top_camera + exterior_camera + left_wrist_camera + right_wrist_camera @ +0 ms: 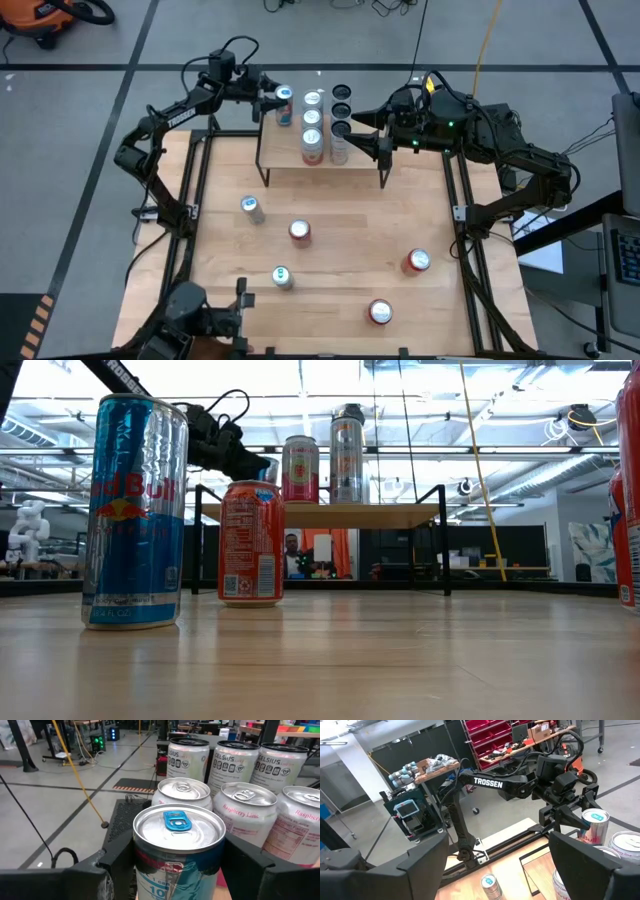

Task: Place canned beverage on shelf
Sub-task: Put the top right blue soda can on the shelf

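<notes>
Two cans stand nearest in the low view: a ribbed blue Red Bull and an orange one. Beyond, the left gripper clamps an upright aluminium can, blue tab up, over the wooden shelf beside Celsius cans. Right gripper waits at the shelf's other end, jaws wide, empty.

From overhead I see my whole table; the low camera looks level across it; both share the shelf.
</notes>
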Motion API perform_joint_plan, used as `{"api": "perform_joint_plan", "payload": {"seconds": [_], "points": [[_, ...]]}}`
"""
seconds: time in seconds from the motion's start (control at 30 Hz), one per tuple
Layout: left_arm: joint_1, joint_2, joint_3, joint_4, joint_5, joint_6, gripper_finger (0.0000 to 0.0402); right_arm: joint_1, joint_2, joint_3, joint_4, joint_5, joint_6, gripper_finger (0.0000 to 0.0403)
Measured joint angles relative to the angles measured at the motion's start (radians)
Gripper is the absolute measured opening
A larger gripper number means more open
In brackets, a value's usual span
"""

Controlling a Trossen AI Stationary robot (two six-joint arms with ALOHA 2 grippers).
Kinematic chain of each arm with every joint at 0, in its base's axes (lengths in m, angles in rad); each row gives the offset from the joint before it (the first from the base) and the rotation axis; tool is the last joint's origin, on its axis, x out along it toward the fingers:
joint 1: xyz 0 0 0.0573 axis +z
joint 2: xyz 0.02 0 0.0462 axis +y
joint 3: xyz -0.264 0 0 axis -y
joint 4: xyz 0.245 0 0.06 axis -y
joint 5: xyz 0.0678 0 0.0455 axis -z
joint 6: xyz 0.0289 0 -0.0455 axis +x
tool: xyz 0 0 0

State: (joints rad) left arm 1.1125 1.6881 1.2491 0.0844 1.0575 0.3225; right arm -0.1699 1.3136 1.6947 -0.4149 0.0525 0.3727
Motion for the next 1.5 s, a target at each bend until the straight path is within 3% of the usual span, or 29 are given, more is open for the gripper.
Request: {"api": "perform_joint_plan", "payload": {"seconds": [0.57,0.97,1.5], "points": [[-0.010,-0.001,0.002,-0.018,-0.042,-0.029,0.0241,0.000,0.000,0.000,0.000,0.000,0.000,0.0322],[-0.009,0.002,0.000,-0.029,-0.059,-0.030,0.0313,0.000,0.000,0.000,0.000,0.000,0.000,0.0322],[-0.009,-0.003,0.017,-0.022,0.013,-0.109,0.0283,0.000,0.000,0.000,0.000,-0.001,0.000,0.0322]]}}
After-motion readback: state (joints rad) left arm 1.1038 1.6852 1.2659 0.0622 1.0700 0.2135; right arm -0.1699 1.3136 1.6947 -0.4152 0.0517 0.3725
